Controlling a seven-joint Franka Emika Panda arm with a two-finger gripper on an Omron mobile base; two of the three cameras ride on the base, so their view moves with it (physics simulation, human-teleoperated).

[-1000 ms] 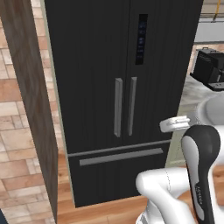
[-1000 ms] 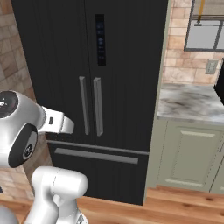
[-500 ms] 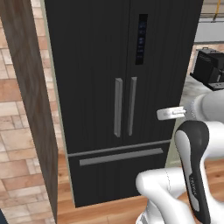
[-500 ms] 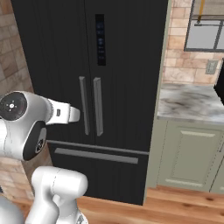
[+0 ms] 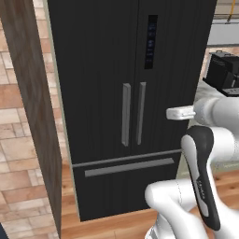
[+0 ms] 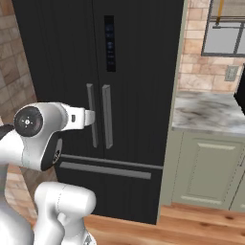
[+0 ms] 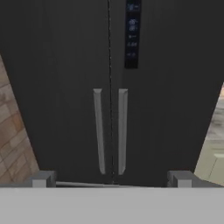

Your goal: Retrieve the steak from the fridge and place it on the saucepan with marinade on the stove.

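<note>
At the bottom of the hand view the two grey fingertips [image 7: 41, 178] rise far apart, one near each lower corner, nothing between them: gripper [image 7: 109, 179] wide open, empty, touching nothing.

Straight ahead of the gripper: the fridge [image 7: 109, 65], doors shut. Two grey bar handles [image 7: 99, 130] stand upright side by side, one on either side of the centre seam. Both fall in the gap between the fingertips, seen from a way off. Dark display panel [image 7: 132, 33] sits high on the door just beside the seam. Strip of brick wall [image 7: 13, 144] at one lower edge; pale counter and cabinet front at the other lower edge.

Left base view: fridge [image 5: 126, 93] tall and black, both upper doors closed, drawer front below with one horizontal grey bar [image 5: 129, 167]. White hand end of the arm [image 5: 179, 112] held level, pointing at the right-hand door, short of it, to the right of the handles. Dark wood side panel [image 5: 28, 107] flanks the fridge on the left, brick beyond it. Black appliance [image 5: 224, 77] sits on a counter at far right.

Right base view: hand end [image 6: 81, 117] projects from the round white joint toward the handles, level with their lower half. Marble countertop [image 6: 208, 112] to the right of the fridge, pale green cabinet door [image 6: 206, 170] under it, wood floor [image 6: 182, 225] below.

Steak, saucepan, stove: cannot tell where; fridge interior hidden behind closed doors.
</note>
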